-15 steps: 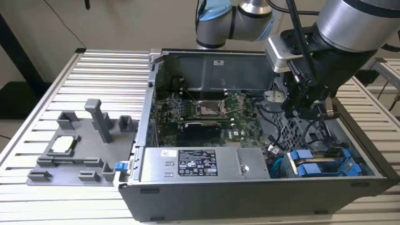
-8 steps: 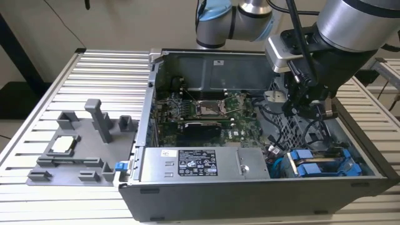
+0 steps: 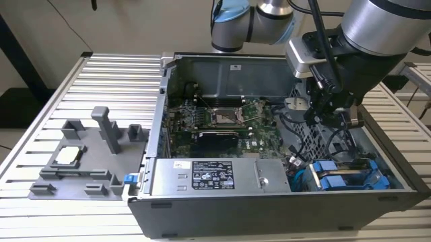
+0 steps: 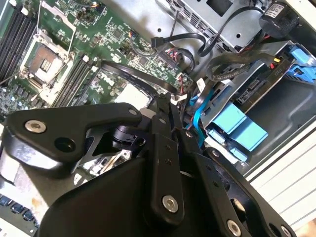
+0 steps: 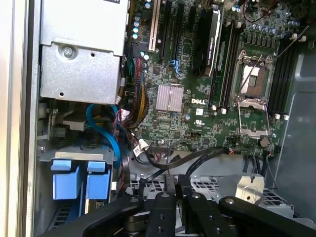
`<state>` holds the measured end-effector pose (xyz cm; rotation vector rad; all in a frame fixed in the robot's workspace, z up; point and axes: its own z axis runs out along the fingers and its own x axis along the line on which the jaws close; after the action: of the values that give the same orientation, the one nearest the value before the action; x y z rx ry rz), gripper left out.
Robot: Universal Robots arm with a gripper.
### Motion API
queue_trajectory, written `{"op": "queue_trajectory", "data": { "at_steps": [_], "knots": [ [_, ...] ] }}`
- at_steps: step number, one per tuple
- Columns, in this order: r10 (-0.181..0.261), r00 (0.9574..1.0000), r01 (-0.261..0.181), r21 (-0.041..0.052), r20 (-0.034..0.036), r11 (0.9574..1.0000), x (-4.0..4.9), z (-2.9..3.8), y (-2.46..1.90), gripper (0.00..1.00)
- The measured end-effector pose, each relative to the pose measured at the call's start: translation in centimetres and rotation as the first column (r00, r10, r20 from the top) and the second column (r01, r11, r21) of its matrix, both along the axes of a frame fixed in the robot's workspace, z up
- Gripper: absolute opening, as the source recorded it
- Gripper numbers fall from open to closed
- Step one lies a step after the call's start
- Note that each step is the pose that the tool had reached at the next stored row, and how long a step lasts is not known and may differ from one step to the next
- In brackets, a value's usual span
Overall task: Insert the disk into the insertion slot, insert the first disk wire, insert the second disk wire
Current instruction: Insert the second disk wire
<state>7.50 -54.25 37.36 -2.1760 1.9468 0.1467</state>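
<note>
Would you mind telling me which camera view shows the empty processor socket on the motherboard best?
The first wrist view shows the processor socket best: it is seen nearly face-on, with its open metal frame and lever unobstructed. The second wrist view shows it tilted, near the picture's edge. The exterior view shows it small, deep inside the computer case.

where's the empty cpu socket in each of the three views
Exterior view: the cpu socket sits mid-motherboard, deep inside the open case.
Second wrist view: the socket is beside the memory slots.
First wrist view: the socket is past the silver heatsink.
Shared landmark: the blue drive carriers.
</note>
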Motion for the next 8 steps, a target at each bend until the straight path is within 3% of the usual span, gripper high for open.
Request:
{"op": "queue_trajectory", "data": {
  "at_steps": [6,7,8],
  "knots": [
    [0.0,1.0,0.0,0.0,0.0,1.0,0.0,0.0,0.0,0.17],
    [0.0,1.0,0.0,-0.0023,0.0018,1.0,0.0,-0.06,0.04,0.24],
    [0.0,1.0,0.0,-0.0045,0.0055,1.0,0.0,-0.15,0.09,0.24]
  ]
}}
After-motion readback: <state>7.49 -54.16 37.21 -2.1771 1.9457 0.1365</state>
